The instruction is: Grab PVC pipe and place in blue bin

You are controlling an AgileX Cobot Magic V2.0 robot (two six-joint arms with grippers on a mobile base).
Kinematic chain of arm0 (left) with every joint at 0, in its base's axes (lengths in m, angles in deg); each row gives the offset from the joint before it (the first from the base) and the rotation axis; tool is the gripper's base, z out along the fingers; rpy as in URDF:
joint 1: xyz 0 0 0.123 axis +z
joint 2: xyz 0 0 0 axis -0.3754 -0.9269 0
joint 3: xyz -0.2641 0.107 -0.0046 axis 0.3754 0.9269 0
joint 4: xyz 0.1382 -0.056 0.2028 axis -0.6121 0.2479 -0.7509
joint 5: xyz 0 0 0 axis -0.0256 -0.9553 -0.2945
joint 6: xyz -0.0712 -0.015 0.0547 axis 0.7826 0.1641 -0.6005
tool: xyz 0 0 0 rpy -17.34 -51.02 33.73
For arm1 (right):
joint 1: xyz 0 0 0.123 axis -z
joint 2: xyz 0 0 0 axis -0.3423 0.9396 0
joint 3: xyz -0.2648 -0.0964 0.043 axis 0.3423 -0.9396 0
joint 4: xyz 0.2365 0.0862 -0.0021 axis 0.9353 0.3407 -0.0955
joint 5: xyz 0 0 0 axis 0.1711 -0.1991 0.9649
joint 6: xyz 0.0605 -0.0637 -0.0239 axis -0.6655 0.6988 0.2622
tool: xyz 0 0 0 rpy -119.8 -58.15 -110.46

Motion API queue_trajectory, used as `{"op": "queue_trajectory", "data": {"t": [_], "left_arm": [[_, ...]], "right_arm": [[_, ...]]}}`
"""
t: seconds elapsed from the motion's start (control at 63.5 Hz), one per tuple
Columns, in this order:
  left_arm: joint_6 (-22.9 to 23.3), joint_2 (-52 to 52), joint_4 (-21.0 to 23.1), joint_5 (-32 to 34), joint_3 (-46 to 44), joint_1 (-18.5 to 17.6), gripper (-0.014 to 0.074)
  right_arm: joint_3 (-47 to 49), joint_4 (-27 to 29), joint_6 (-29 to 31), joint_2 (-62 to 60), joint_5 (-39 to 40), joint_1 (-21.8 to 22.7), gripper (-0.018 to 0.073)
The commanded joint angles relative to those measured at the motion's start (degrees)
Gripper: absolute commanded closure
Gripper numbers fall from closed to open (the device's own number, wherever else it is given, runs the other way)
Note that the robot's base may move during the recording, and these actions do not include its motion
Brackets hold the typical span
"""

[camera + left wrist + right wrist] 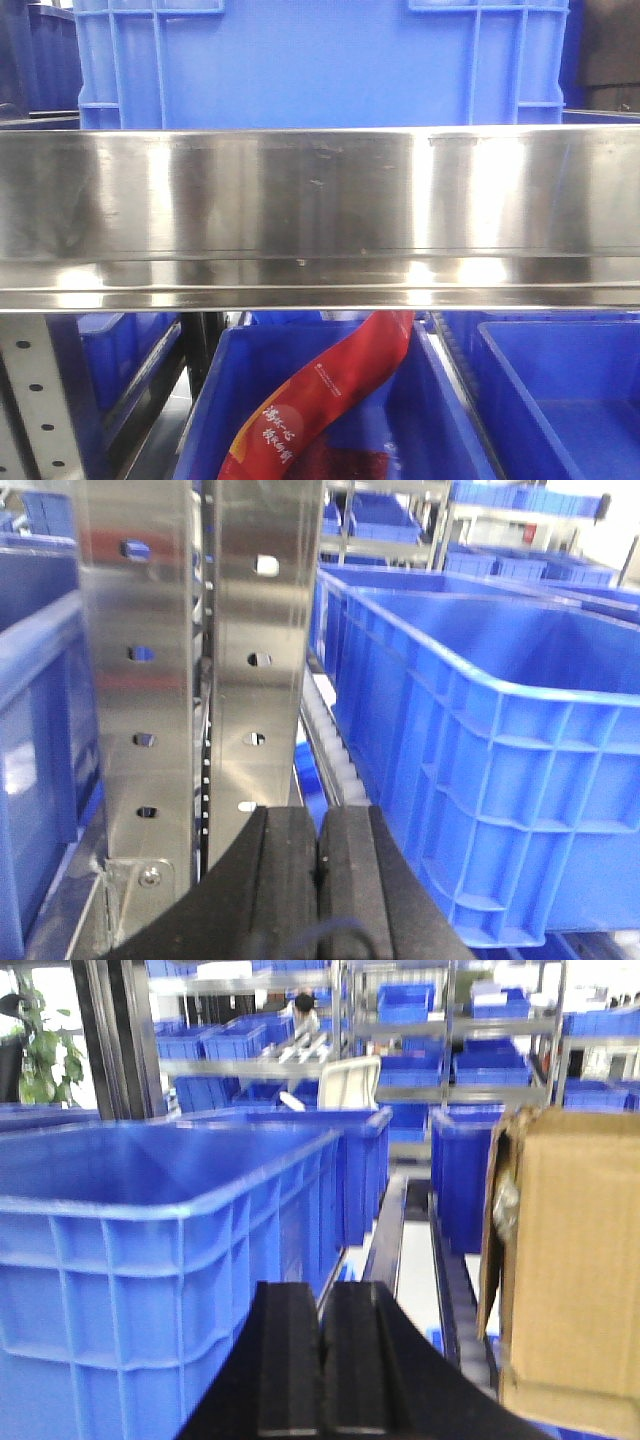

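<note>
The left gripper [318, 865] is pressed closed on nothing beside a steel shelf upright [255, 660]. The right gripper [322, 1360] is likewise closed and empty, between a blue bin [150, 1260] and a cardboard box [570, 1260]. The PVC pipe isn't visible anywhere; likely light, stiff and slick, best pinched mid-arc.

The front view shows several blue bins [320, 60], one steel shelf rail [320, 215] and one red packet [330, 400]; the right wrist view shows one cardboard box [575, 1260].
</note>
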State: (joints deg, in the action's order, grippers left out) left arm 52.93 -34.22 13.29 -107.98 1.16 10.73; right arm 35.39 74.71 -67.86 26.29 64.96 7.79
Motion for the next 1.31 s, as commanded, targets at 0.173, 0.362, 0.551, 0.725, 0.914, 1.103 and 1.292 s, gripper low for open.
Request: {"op": "queue_trajectory", "data": {"t": [0.173, 0.362, 0.551, 0.725, 0.914, 1.103, 1.292], "left_arm": [[0.4, 0.4, -0.3, 0.9, 0.0, 0.3, 0.0707], [0.4, 0.4, -0.3, 0.9, 0.0, 0.3, 0.0707], [0.4, 0.4, -0.3, 0.9, 0.0, 0.3, 0.0707], [0.4, 0.4, -0.3, 0.9, 0.0, 0.3, 0.0707], [0.4, 0.4, -0.3, 0.9, 0.0, 0.3, 0.0707], [0.4, 0.4, -0.3, 0.9, 0.0, 0.3, 0.0707], [0.4, 0.4, -0.3, 0.9, 0.0, 0.3, 0.0707]], "right_arm": [[-0.2, 0.1, 0.3, -0.6, 1.4, 0.3, 0.0727], [-0.2, 0.1, 0.3, -0.6, 1.4, 0.3, 0.0727], [-0.2, 0.1, 0.3, -0.6, 1.4, 0.3, 0.0727], [-0.2, 0.1, 0.3, -0.6, 1.4, 0.3, 0.0727], [-2.0, 0.1, 0.3, -1.5, 1.4, 0.3, 0.0727], [-7.8, 1.1, 4.9, -8.1, 1.9, 3.7, 0.0727], [-15.8, 4.5, 8.2, -16.1, 2.2, 8.1, 0.0727]]}}
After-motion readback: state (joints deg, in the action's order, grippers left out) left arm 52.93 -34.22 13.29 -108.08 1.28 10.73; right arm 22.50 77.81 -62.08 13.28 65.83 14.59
